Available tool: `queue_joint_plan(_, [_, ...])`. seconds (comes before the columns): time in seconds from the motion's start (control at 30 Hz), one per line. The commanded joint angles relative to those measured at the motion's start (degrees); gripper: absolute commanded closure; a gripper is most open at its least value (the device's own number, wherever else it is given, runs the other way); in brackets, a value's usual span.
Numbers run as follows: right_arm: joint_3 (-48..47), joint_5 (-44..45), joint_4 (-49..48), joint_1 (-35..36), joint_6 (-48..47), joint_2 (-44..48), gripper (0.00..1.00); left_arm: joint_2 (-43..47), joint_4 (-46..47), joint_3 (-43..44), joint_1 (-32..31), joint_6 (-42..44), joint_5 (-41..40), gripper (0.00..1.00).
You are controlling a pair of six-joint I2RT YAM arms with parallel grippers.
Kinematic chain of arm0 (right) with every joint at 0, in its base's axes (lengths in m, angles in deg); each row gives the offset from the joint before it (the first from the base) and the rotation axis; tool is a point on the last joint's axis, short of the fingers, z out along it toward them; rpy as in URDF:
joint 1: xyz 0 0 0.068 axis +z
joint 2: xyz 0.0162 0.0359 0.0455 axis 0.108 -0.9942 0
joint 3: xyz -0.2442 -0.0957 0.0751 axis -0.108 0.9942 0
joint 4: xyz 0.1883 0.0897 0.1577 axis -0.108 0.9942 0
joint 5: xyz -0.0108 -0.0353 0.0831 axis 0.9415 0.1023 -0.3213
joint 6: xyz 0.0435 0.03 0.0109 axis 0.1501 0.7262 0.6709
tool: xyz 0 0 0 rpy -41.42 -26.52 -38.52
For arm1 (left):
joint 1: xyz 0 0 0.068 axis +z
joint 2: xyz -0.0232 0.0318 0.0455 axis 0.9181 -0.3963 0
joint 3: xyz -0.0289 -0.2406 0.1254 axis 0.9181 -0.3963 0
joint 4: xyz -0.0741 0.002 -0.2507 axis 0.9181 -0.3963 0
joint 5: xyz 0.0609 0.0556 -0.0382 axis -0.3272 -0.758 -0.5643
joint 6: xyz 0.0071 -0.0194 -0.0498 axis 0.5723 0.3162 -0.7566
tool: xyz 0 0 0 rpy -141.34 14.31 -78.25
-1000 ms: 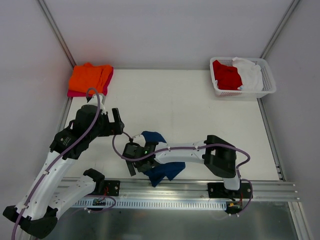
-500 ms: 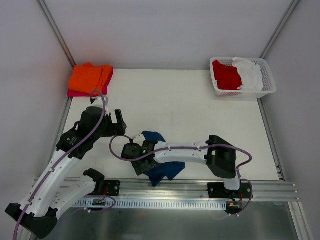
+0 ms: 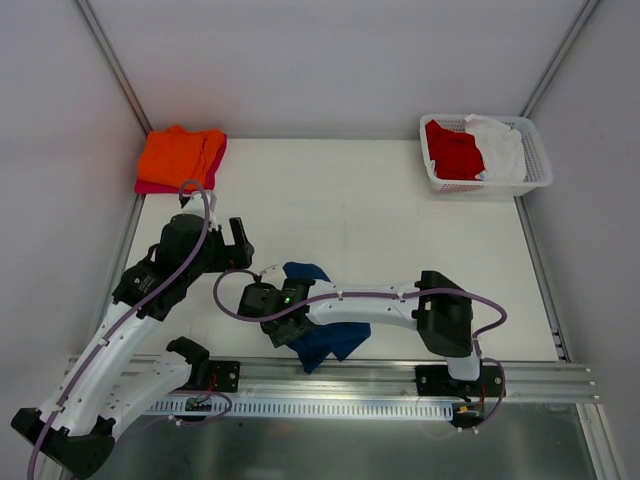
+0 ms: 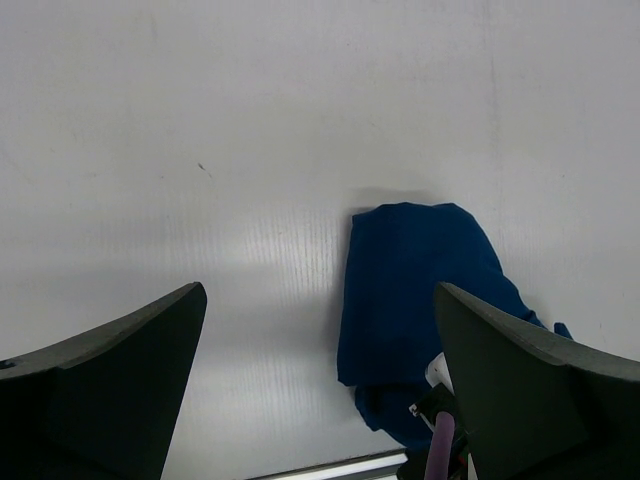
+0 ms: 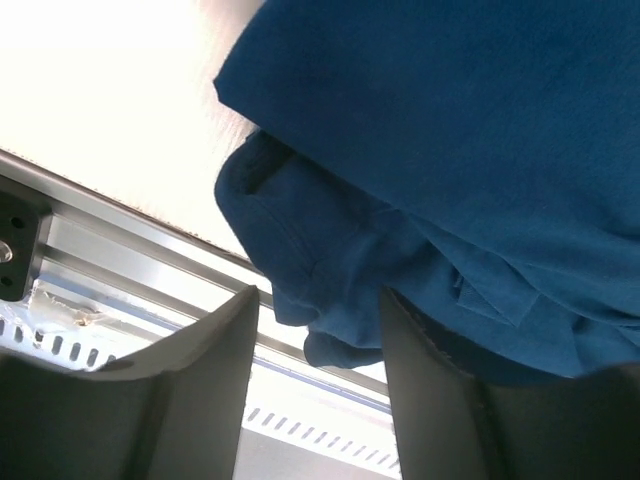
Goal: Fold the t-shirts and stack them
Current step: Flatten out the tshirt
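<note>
Right pincer (image 5: 318, 300): about halfway shut, with a visible gap between the fingers. It stood much wider a second ago.
What it has: a bunched fold of the navy t-shirt (image 5: 450, 150) lies in the gap. I cannot tell whether the fingers are biting the cloth or only flanking it.
What has just changed: besides the narrowing, my right wrist has risen slightly over the shirt's near-left edge. The shirt itself looks unmoved in the top view.
What that means: I judge this to be the start of a pinch on the crumpled hem, to drag or lift the shirt for spreading. No folding has begun on this one.
Shirt relative to pincer: the rumpled edge is right at my fingertips. The rest of the cloth runs away to the far right under my forearm.
Where the shirt lies: it is heaped on the table (image 3: 400, 220) near the front rail (image 3: 380, 375), between the two arm bases.
Left pincer (image 4: 320, 290): wide open and holding nothing. It hovers off to the left, and the shirt is in its view but apart from it.
Further out: an orange t-shirt (image 3: 180, 155) is folded on top of a magenta-pink t-shirt (image 3: 150, 187) at the far-left corner.
Furthest: a red t-shirt (image 3: 452, 150) and a white t-shirt (image 3: 500, 145) wait in the basket (image 3: 535, 170) at the far right.
</note>
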Motion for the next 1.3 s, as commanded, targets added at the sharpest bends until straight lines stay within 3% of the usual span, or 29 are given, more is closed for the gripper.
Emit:
queue_joint_plan(0.0, [-4.4,1.3,-0.7,-0.3,0.4,1.1,0.45,0.9,-2.2,-1.4,-0.2,-0.1,-0.1,0.01])
queue_joint_plan(0.17, [-4.5,1.0,-0.3,-0.3,0.6,0.9,0.46,1.0,-2.2,-1.5,-0.2,0.0,0.0,0.01])
queue_joint_plan(0.27, [-3.9,1.1,-0.3,-0.2,0.7,1.0,0.57,1.1,-2.2,-1.5,-0.2,0.0,0.1,0.01])
queue_joint_plan(0.3, [-3.9,1.1,-0.3,-0.3,0.7,0.9,0.66,1.1,-2.2,-1.5,-0.2,0.0,0.1,0.01])
queue_joint_plan(0.73, [0.9,-0.2,-3.2,-0.2,1.9,0.4,0.74,1.6,-2.2,-1.6,-0.2,0.2,0.4,0.01])
queue_joint_plan(0.87, [2.6,-0.4,-4.3,-0.2,2.3,-0.1,1.0,1.8,-2.1,-1.6,-0.2,0.3,0.4,0.01])
queue_joint_plan(1.1, [3.4,0.7,-3.8,-1.3,0.0,1.6,1.0,2.1,-2.2,-1.7,-0.2,0.4,0.8,0.01])
queue_joint_plan(1.27, [-6.7,6.0,5.3,-5.5,-7.4,7.5,0.99,3.0,-2.1,-1.9,-0.2,0.2,1.1,0.01])
